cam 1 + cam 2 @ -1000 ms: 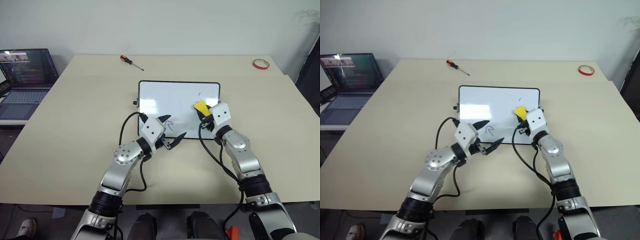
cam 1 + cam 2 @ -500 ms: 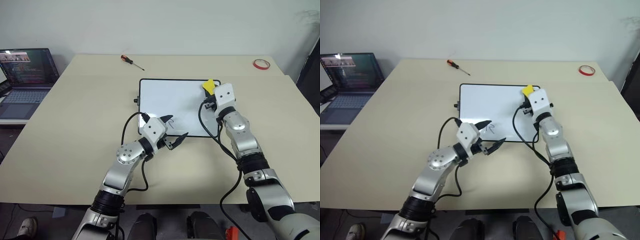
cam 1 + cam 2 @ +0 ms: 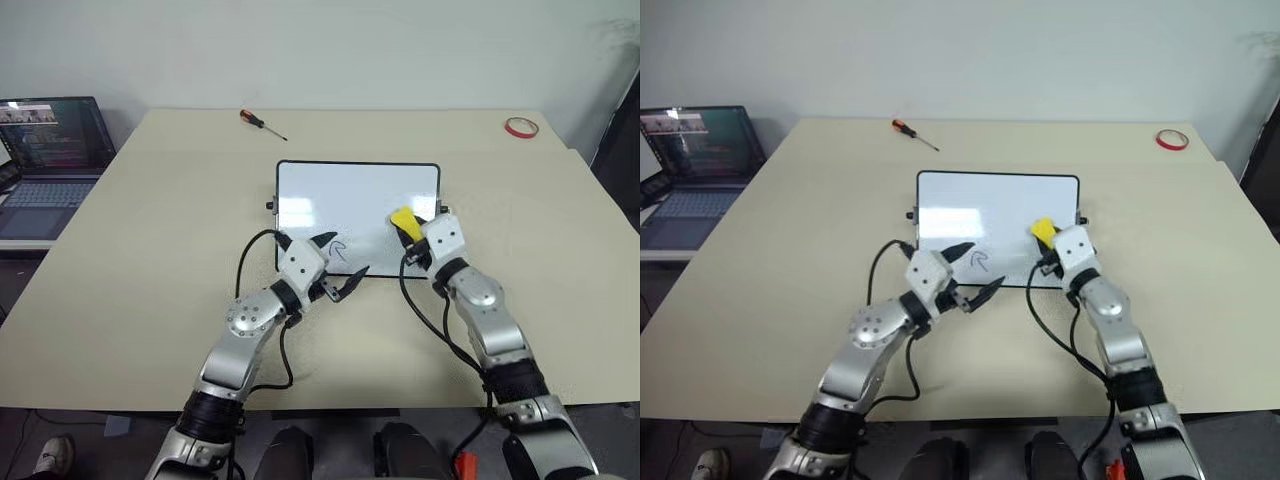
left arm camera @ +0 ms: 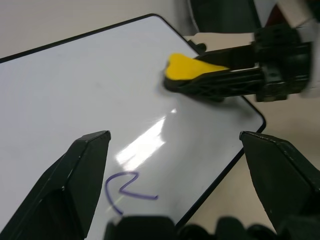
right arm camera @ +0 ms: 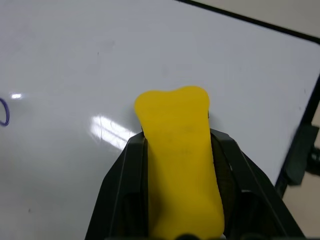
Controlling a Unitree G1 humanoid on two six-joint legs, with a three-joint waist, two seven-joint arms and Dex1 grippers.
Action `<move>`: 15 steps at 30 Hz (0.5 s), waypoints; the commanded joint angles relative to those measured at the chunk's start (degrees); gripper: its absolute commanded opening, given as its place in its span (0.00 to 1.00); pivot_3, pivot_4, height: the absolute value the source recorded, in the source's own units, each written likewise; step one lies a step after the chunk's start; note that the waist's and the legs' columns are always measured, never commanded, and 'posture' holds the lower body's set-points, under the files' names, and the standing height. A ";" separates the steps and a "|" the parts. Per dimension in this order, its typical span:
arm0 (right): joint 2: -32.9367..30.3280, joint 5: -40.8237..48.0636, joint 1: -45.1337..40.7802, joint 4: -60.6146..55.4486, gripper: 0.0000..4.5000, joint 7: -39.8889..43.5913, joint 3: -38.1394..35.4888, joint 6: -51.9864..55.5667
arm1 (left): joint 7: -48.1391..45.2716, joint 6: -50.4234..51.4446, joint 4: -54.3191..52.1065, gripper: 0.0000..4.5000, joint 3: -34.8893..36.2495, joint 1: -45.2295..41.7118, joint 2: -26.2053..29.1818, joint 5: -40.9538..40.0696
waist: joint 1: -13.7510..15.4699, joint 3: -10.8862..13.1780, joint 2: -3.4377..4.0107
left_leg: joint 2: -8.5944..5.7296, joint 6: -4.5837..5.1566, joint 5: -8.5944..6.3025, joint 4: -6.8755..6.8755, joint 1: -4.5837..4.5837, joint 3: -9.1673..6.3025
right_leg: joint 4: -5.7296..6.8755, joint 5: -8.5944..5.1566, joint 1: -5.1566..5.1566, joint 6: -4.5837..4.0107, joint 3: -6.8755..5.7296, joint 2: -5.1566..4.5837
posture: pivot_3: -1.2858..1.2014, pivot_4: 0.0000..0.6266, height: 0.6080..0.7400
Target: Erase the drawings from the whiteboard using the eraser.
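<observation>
The right tool (image 3: 407, 229), two black fingers on a white wrist block, is clamped tight on the small bright yellow eraser block (image 3: 401, 217), whose free end sticks out past the fingertips and rests on the glossy white rectangular whiteboard with the thin black frame (image 3: 340, 195); in the right wrist view the eraser (image 5: 179, 150) sits squeezed between the two black fingers (image 5: 122, 190) with bare white board just ahead of it. That tool is over the board's near right part, close to the right frame edge and its small black side knob (image 3: 1082, 220). The left tool (image 3: 342, 263) stands with its two black fingers spread wide and holding nothing, pointing across the board's near edge toward the right tool; one fingertip lies over the white surface and the other is at the near frame. Just between and ahead of those open fingers is a thin dark-blue pen squiggle shaped like a curl or tick (image 3: 980, 261), also seen from the left wrist (image 4: 127, 189) close to the near frame. The rest of the board ahead of both tools looks blank white with a window glare. The board lies flat on the pale beige counter (image 3: 150, 260). Well beyond both tools, near the far edge, lies a small screwdriver with an orange and black handle (image 3: 261, 123), and far off past the right tool sits a red tape ring (image 3: 520, 127). Off the counter, well to the left tool's outer side, an open laptop with a lit screen (image 3: 50, 140) stands on a lower surface
</observation>
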 commanded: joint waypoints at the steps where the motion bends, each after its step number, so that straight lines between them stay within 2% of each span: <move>1: -0.39 1.58 1.49 -8.03 0.28 0.18 -1.25 2.25 | 1.58 1.53 -7.14 1.00 1.89 4.36 0.54 -1.10 | 0.05 0.00 0.00 | 0.00 0.00 0.00 0.00 -0.04 -0.02 | -0.01 0.00 -0.02 0.00 0.00 0.00 | 0.52 0.24 1.00; 4: -1.87 2.89 6.88 -16.56 0.28 1.81 -1.69 5.91 | 2.78 3.73 -12.83 1.00 4.83 12.65 1.94 -2.15 | 0.11 0.00 0.00 | 0.01 -0.01 -0.01 -0.10 -0.08 -0.04 | -0.08 -0.03 -0.04 0.00 0.06 -0.04 | 0.52 0.24 1.00; 8: -3.62 3.40 12.08 -23.53 0.28 2.47 -1.51 8.58 | 5.00 4.27 -16.52 1.00 7.54 18.88 2.13 -2.55 | 0.74 0.00 0.00 | -0.03 -0.02 0.00 -0.18 -0.38 -0.11 | -0.02 -0.10 -0.39 -0.03 0.05 -0.10 | 0.52 0.24 1.00; 15: -4.09 3.19 16.48 -27.46 0.28 2.45 -1.52 10.58 | 8.97 4.44 -18.03 1.00 8.93 22.30 -0.13 -2.12 | 1.20 0.00 -0.01 | -0.05 -0.02 0.01 -0.11 -0.50 -0.11 | 0.02 -0.08 -0.48 -0.05 0.01 -0.10 | 0.52 0.24 1.00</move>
